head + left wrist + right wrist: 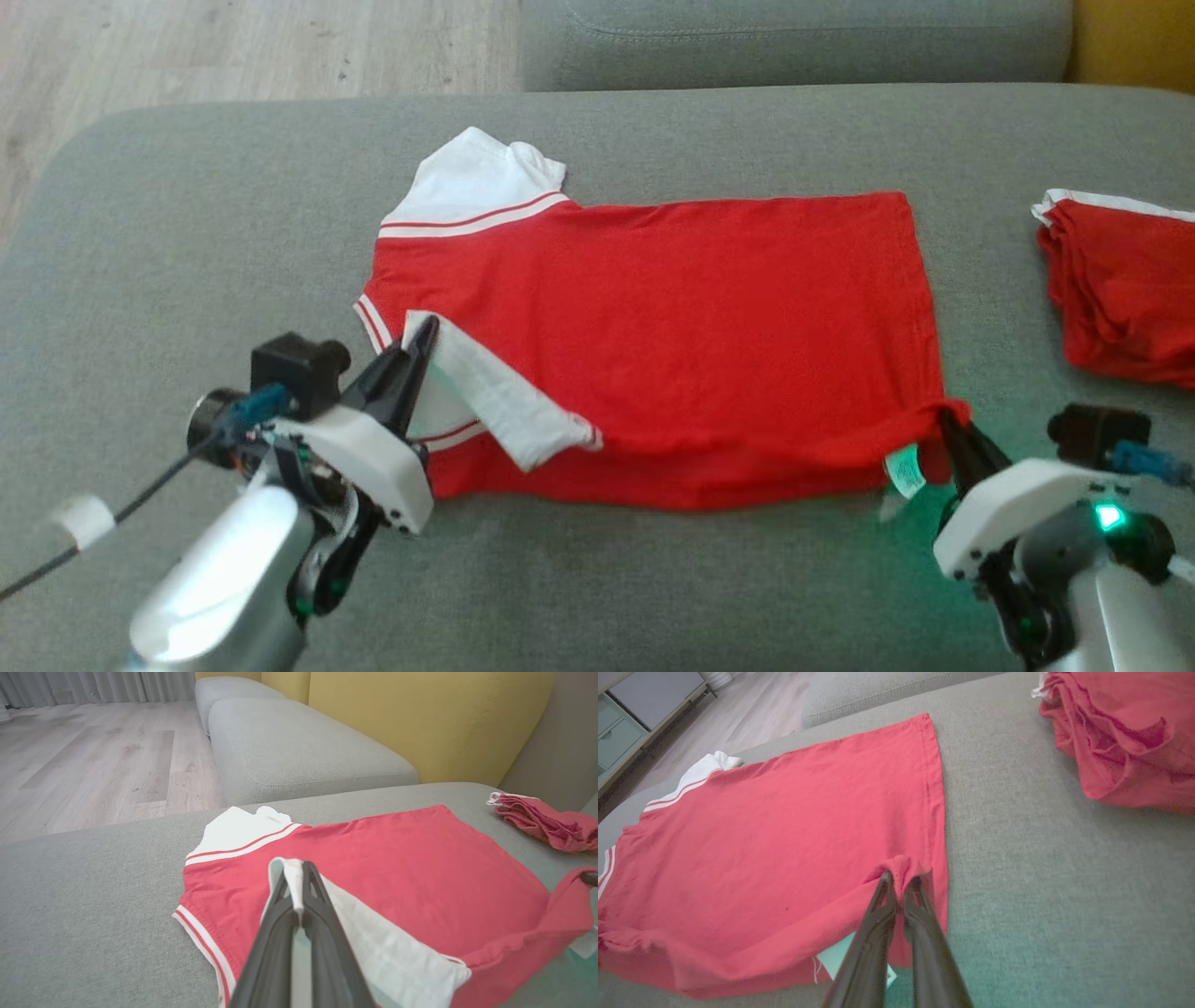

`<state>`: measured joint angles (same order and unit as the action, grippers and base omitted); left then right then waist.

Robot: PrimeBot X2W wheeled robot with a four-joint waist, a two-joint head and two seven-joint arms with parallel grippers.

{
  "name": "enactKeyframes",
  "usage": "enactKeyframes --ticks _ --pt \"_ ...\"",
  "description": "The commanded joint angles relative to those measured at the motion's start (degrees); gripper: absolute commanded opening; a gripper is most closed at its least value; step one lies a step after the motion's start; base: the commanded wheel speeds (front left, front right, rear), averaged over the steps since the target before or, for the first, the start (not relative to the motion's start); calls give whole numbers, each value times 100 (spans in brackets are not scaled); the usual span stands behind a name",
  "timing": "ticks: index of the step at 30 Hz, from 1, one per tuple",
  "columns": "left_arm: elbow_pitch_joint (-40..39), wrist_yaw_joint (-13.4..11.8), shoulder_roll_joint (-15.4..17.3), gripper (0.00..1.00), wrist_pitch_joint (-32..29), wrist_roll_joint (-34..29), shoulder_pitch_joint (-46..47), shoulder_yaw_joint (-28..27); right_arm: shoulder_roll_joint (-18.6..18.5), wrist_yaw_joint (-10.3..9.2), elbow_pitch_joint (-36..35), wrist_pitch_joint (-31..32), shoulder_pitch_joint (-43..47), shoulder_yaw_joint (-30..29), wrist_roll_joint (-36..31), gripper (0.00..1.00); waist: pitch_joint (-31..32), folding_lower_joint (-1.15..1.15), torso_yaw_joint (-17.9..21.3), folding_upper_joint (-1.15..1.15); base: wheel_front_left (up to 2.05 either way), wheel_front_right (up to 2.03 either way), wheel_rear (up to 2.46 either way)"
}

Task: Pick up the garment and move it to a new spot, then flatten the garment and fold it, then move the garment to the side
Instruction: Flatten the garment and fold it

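The garment (pixel 672 317) is a red shirt with white, red-striped sleeves, spread flat on the grey couch cushion (pixel 187 205). Its near edge is lifted and partly folded over. My left gripper (pixel 420 338) is shut on the near white sleeve (pixel 504 401), which is pulled across the red body. In the left wrist view that sleeve (pixel 373 947) is pinched at the fingertips of the left gripper (pixel 296 868). My right gripper (pixel 941 422) is shut on the red hem corner at the near right, bunched at its tips. The right wrist view shows the right gripper (pixel 900 882) clamped on that fold of the garment (pixel 775 826).
A second red garment (pixel 1120 289) lies crumpled at the cushion's right edge. Another grey cushion (pixel 794 37) sits behind, with a yellow backrest (pixel 420 718) beyond it. Wooden floor (pixel 187 47) lies past the cushion's left end.
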<state>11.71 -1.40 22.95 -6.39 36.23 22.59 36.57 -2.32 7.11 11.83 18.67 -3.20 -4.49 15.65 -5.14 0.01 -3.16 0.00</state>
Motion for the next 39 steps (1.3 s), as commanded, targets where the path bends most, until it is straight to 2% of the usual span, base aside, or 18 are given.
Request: enactKeyframes --ticks 1,10,11,12,13,14,15,16,22,26,30,34,39 --pt "14 49 96 0 70 -45 432 -273 -55 37 -108 -33 -354 76 -5 0 -24 -1 26 0 0 0 0" --pt "954 246 -157 0 408 -86 937 -249 -55 37 491 -257 -953 179 -95 0 -150 -1 88 0 0 0 0" --pt "1025 255 -193 0 491 -91 977 -259 -55 37 536 -318 -1009 192 -105 8 -164 -1 91 0 0 0 0" --pt "1089 260 -226 1 592 -99 1012 -273 -55 37 586 -366 -1058 202 -108 39 -176 -1 92 0 0 0 0" --pt "1089 260 -226 1 592 -99 1012 -273 -55 37 586 -366 -1058 202 -108 39 -176 -1 92 0 0 0 0" --pt "1146 262 -251 29 695 -115 1042 -285 -55 37 617 -443 -1104 216 -111 100 -185 -1 93 0 0 0 0" --pt "1192 274 -273 60 802 -134 1066 -290 -55 37 655 -508 -1138 208 -111 100 -192 -1 93 0 0 0 0" --pt "1231 286 -292 100 913 -150 1086 -297 -55 37 680 -560 -1163 220 -117 100 -200 -1 90 0 0 0 0" --pt "1261 293 -366 100 1397 -96 1037 -412 -55 37 580 -847 -1082 231 -148 100 -159 -1 58 0 0 0 0" --pt "978 167 -317 100 1591 7 738 -537 -55 37 219 -941 -791 248 -179 100 -80 -1 38 0 0 0 0" --pt "478 -65 -206 100 1580 163 116 -621 -55 37 -222 -931 -372 209 -292 100 -9 -1 24 0 0 0 0" --pt "-12 -423 -109 100 1385 364 -702 -658 -55 37 -607 -882 16 168 -343 100 10 -1 10 0 0 0 0" --pt "-320 -806 -174 100 1185 741 -1412 -794 -55 37 -891 -823 295 129 -342 100 -44 -1 -16 0 0 0 0"
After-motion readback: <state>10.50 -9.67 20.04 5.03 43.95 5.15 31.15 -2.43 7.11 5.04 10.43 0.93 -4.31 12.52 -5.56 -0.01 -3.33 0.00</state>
